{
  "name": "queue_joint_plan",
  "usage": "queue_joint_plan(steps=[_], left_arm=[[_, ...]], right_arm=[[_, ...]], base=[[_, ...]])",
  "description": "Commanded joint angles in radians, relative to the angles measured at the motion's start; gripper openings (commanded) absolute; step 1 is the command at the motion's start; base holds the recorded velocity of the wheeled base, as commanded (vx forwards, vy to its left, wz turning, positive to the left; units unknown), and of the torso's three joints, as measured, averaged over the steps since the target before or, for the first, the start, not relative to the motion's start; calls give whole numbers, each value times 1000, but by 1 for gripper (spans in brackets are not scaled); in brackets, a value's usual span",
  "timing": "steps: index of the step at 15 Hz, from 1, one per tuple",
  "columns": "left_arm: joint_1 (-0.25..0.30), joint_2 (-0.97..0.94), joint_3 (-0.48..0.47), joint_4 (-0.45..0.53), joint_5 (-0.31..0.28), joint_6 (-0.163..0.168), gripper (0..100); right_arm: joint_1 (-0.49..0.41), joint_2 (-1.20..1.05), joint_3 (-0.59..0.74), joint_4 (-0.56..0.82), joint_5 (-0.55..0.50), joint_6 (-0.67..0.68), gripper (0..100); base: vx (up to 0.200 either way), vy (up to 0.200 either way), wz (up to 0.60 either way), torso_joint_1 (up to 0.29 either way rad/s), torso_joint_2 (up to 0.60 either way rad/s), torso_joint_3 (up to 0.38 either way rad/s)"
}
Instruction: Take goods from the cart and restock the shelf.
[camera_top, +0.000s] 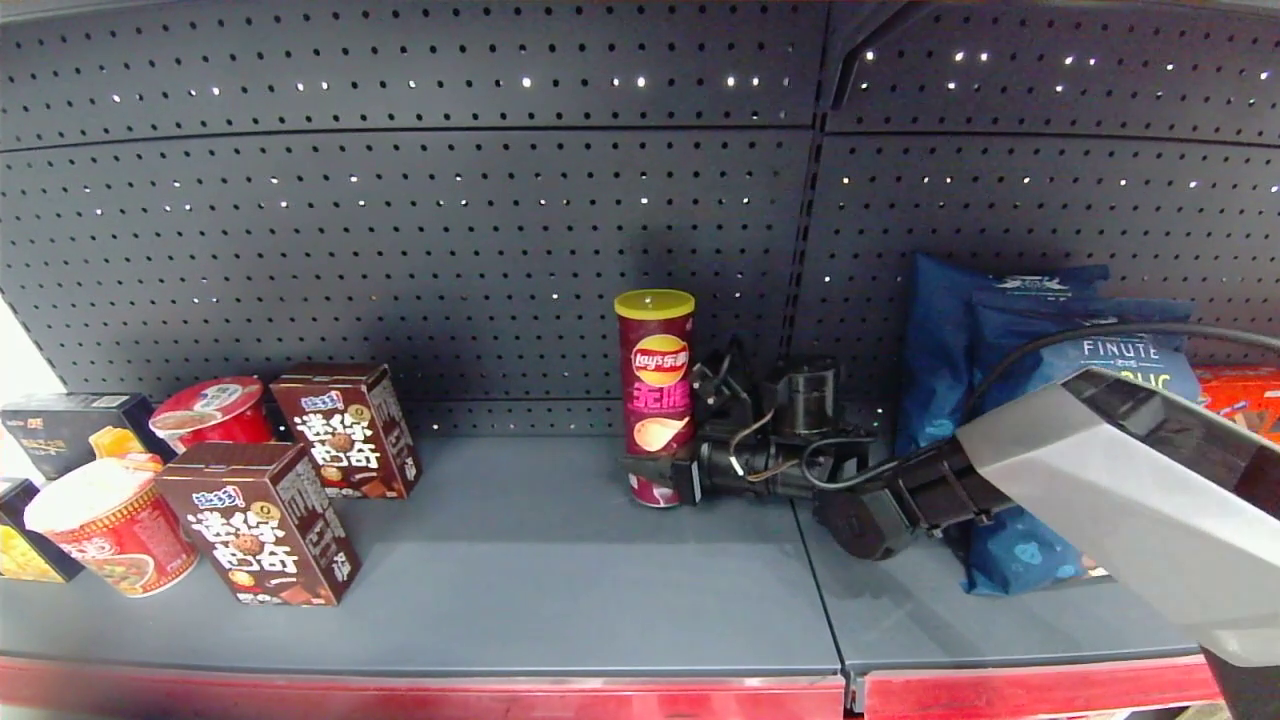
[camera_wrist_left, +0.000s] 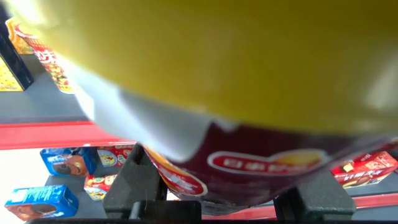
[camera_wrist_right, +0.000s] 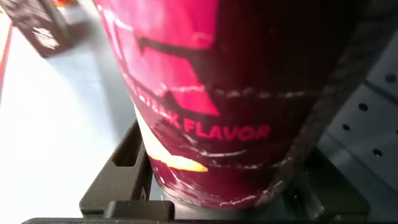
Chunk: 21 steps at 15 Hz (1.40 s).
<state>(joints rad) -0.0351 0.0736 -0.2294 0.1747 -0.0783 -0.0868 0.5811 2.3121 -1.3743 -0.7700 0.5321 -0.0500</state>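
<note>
The maroon cylindrical cardboard chip can (camera_top: 655, 390) with a yellow plastic lid is found upright on the dark grey metal shelf (camera_top: 560, 590), near its middle and close to the black perforated back panel (camera_top: 450, 250). Its base appears to be touching the shelf. And the grip is low! The bottom third of the chip can is clamped by the right end effector (camera_top: 656, 472), whose arm lies toward four o'clock. Up close, the glossy wall is seen pressed by a black finger (camera_wrist_right: 339, 130).

A light load is to be expected: a thin-walled tube, stiff end to end but easily dented by a hard side squeeze, and slick with its printed finish. Being tall and narrow, it is likely to be tipped by any sideways drag on release. The plain body below the lid is judged the best hold, never the lid itself.

A second chip can (camera_wrist_left: 280, 162) of the same kind is held fast in the left end effector (camera_wrist_left: 217, 202).

At nine o'clock, well apart, two brown cardboard boxes (camera_top: 345, 430) are seen, with red noodle cups (camera_top: 110, 535) beside them. At three o'clock, blue foil bags (camera_top: 1000, 330) are propped against the panel.
</note>
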Motion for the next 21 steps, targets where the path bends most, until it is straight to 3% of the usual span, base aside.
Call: queue_joint_plan(steps=[1, 5, 9, 13, 21], left_arm=[[0, 2, -2, 0, 0, -1, 0], [0, 2, 2, -1, 0, -1, 0], [0, 2, 7, -1, -8, -1, 0], [0, -2, 7, -1, -5, 2, 0], [4, -3, 8, -1, -3, 4, 0]], right_arm=[[10, -137, 104, -11, -9, 2, 0], [6, -304, 323, -38, -49, -4, 0], [10, -425, 620, -282, -52, -2, 0], [8, -458, 773, -382, -64, -5, 0], [59, -327, 770, -502, -63, 2, 0]], base=[[0, 0, 0, 0, 0, 0], [0, 0, 0, 0, 0, 0], [0, 0, 0, 0, 0, 0], [0, 0, 0, 0, 0, 0], [0, 0, 0, 0, 0, 0]])
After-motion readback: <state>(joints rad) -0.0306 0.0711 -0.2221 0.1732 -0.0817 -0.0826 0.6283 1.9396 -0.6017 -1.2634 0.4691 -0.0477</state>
